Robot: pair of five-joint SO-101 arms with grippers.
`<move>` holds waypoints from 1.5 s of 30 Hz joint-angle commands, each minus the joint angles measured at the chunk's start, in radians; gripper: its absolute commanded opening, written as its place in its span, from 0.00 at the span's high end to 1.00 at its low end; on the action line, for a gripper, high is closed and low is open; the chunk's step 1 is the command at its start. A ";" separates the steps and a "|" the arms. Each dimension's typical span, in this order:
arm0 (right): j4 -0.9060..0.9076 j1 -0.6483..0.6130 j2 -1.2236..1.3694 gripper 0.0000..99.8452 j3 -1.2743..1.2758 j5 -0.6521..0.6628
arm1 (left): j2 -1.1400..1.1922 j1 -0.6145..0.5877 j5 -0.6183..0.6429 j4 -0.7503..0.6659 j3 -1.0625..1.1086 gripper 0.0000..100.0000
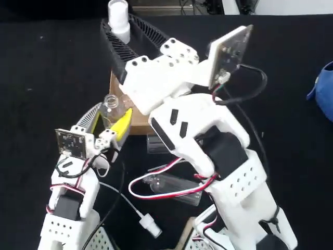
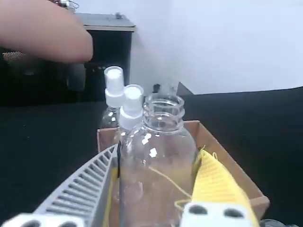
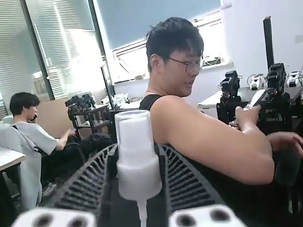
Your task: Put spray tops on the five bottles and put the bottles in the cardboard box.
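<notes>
Bimanual grasp: left fingers (image 2: 80, 194) close around an uncapped bottle (image 2: 158, 142) at the cardboard box (image 1: 139, 122); right fingers (image 3: 90, 182) clamp a spray top (image 3: 137, 161).

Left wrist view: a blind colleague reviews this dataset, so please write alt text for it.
The left end effector grips an uncapped clear bottle upright by its body. Beyond it is an open cardboard box holding two bottles with white spray tops.
</notes>
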 commanded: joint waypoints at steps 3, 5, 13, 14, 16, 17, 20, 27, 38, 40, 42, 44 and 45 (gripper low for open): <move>-0.204 0.011 0.010 0.99 0.093 -0.003 | -0.020 0.047 -0.002 -0.026 -0.015 0.97; -0.284 0.011 0.007 0.99 0.143 -0.003 | -0.020 0.042 -0.002 -0.026 -0.015 0.97; -0.371 0.009 0.005 0.99 0.200 -0.003 | -0.021 0.039 -0.002 -0.026 -0.015 0.97; -0.371 0.009 0.005 0.99 0.200 -0.003 | -0.021 0.039 0.000 -0.026 -0.015 0.97; -0.371 0.009 0.005 0.99 0.200 -0.003 | -0.021 0.039 0.002 -0.023 -0.013 0.97; -0.371 0.009 0.004 0.99 0.200 -0.003 | -0.021 0.039 0.002 -0.021 -0.013 0.97; -0.371 0.009 0.004 0.99 0.200 -0.003 | -0.021 0.039 0.000 -0.021 -0.013 0.97; -0.371 0.009 0.004 0.99 0.200 -0.003 | -0.021 0.039 -0.002 -0.026 -0.013 0.97; -0.370 0.008 -0.036 0.99 0.214 -0.003 | -0.021 0.039 -0.002 -0.152 0.056 0.97; -0.370 0.008 -0.073 0.99 0.239 -0.003 | -0.023 0.039 -0.002 -0.172 0.056 0.97; -0.374 0.008 -0.097 0.99 0.259 -0.003 | -0.023 0.039 -0.002 -0.207 0.056 0.97; -0.376 0.008 -0.111 0.99 0.265 -0.003 | -0.023 0.039 -0.002 -0.227 0.056 0.97; -0.376 0.008 -0.116 0.99 0.265 -0.003 | -0.023 0.039 -0.002 -0.226 0.056 0.97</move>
